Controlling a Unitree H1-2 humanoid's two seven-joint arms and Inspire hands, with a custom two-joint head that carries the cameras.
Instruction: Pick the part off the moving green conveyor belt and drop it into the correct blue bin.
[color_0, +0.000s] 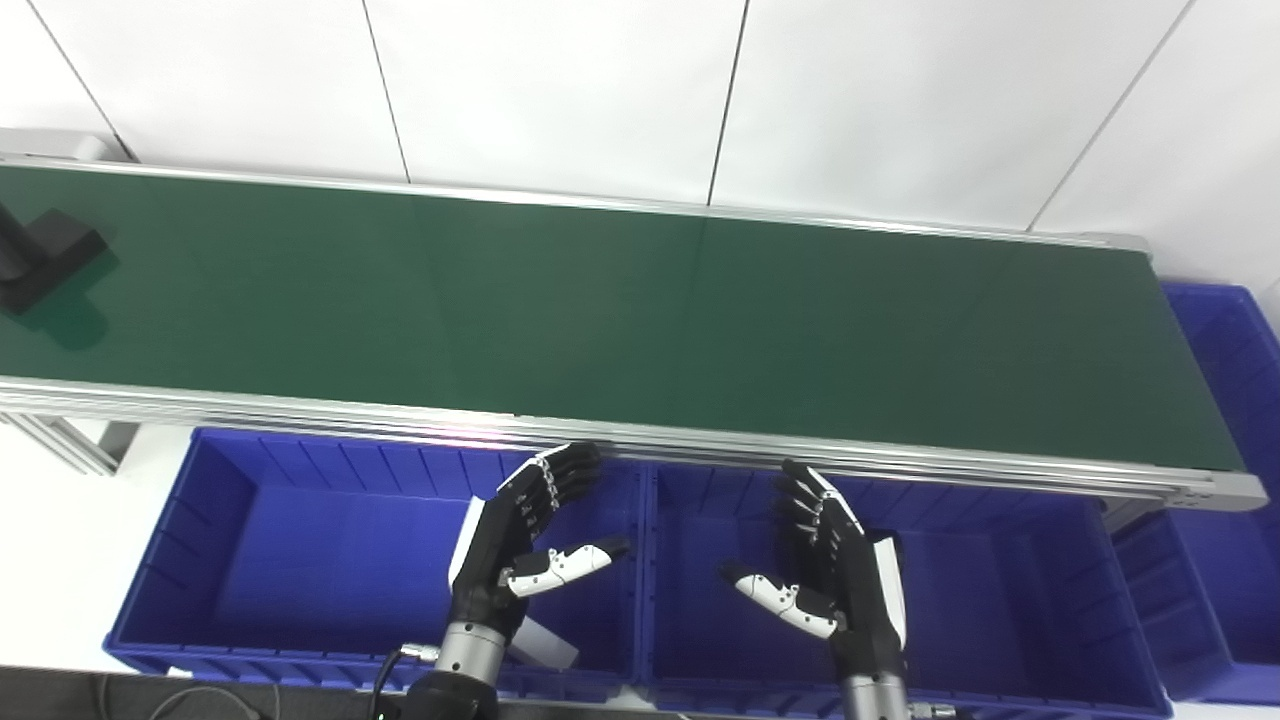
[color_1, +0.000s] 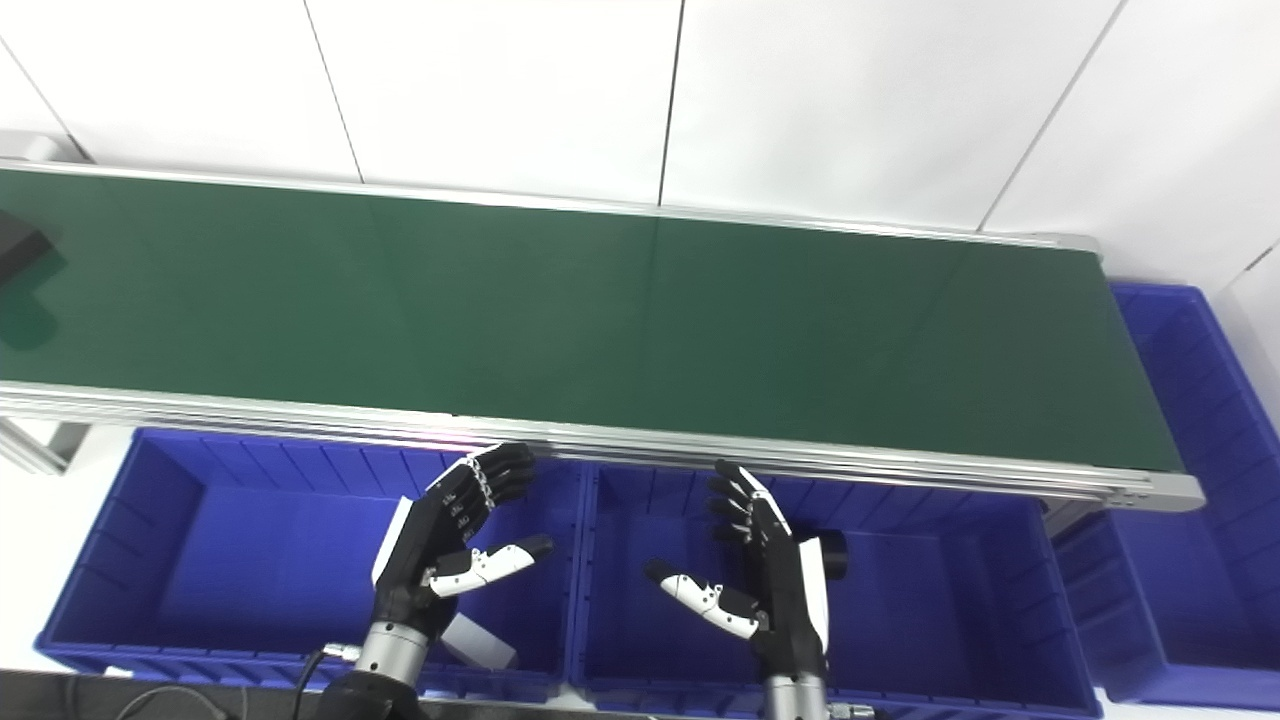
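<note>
Belt — part far left; fingers well apart

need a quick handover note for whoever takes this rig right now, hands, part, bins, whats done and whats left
Left hand: open, holds nothing, poised over the left blue bin just below the belt's near rail.
Right hand: open, holds nothing, over the middle blue bin.
Black part: on the green conveyor belt at its far left end, away from both hands.
Third blue bin sits at the belt's right end.
A dark object lies in the middle bin, a pale one in the left bin.
Done: this part is not picked yet.
Left: grasp it, drop it in the correct bin.
</note>
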